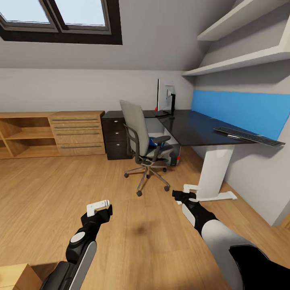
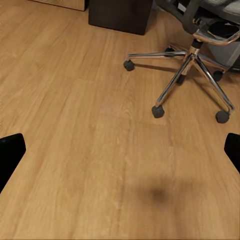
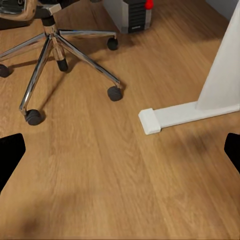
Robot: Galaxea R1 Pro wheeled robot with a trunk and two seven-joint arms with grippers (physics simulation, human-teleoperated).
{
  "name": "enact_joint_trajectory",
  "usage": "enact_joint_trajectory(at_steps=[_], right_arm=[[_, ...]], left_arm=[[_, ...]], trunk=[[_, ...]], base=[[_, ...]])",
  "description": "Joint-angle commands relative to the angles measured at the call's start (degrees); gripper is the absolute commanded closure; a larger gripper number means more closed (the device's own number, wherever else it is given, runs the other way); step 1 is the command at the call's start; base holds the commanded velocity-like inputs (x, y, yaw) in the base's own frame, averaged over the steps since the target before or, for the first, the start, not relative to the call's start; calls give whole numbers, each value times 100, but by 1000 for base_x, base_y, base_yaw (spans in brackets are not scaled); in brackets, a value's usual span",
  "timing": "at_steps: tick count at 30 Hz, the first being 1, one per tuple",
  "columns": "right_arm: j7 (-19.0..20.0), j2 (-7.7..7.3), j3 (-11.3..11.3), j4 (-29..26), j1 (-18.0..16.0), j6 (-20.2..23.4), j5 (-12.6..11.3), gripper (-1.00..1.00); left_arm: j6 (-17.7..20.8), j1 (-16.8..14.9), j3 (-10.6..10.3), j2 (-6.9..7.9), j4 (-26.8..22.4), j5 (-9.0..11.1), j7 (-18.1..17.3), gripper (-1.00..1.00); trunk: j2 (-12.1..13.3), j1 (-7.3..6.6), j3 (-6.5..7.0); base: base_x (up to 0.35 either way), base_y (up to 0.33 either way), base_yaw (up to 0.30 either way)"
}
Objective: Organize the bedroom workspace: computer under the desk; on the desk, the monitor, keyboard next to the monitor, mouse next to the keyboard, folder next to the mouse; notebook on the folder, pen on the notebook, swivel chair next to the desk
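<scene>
The desk [image 1: 193, 129] with its black top and blue back panel runs along the right wall. At its far corner stands the monitor [image 1: 165, 98], and the keyboard [image 1: 249, 137] lies near its front end. The grey swivel chair [image 1: 141, 141] sits in front of the desk with the blue folder [image 1: 153, 141] on its seat. Behind the chair, under the desk, is the computer [image 1: 175, 155]; its case [image 3: 127, 12] appears again in the right wrist view. Both arms hang low over the floor, short of the chair. My left gripper [image 1: 100, 206] [image 2: 120, 155] is open and empty, as is my right gripper [image 1: 183, 196] [image 3: 120, 155].
A dark drawer cabinet [image 1: 114, 135], an oak chest of drawers [image 1: 78, 133] and open oak shelves [image 1: 24, 135] line the back wall. The chair's chrome base [image 2: 192, 55] [image 3: 50, 40] and the desk's white foot [image 3: 170, 117] lie just ahead. Wooden floor [image 1: 60, 181] stretches to the left.
</scene>
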Motion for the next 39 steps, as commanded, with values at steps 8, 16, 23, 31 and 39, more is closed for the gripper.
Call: enact_joint_trajectory(at_steps=[8, 16, 23, 31, 39], right_arm=[[-34, -5, 23, -15, -2, 11, -45, -100], [-35, 1, 24, 8, -2, 10, -41, -100], [-35, -1, 22, 11, -2, 9, -41, -100], [-35, -4, 15, 15, -2, 9, -41, -100], [-35, -5, 15, 19, -2, 9, -41, -100]], left_arm=[[9, -4, -8, 2, 1, 60, 52, -100], [12, -4, -8, 2, 1, 59, 52, -100], [13, -4, -8, 2, 1, 67, 53, -100], [11, -4, -8, 2, 1, 68, 58, -100], [6, -4, -8, 2, 1, 75, 61, -100]], trunk=[[-2, 2, -6], [-2, 2, -6], [-2, 2, -6], [-2, 2, -6], [-2, 2, -6]], base=[[316, 0, 0], [322, 0, 0], [322, 0, 0], [322, 0, 0], [322, 0, 0]])
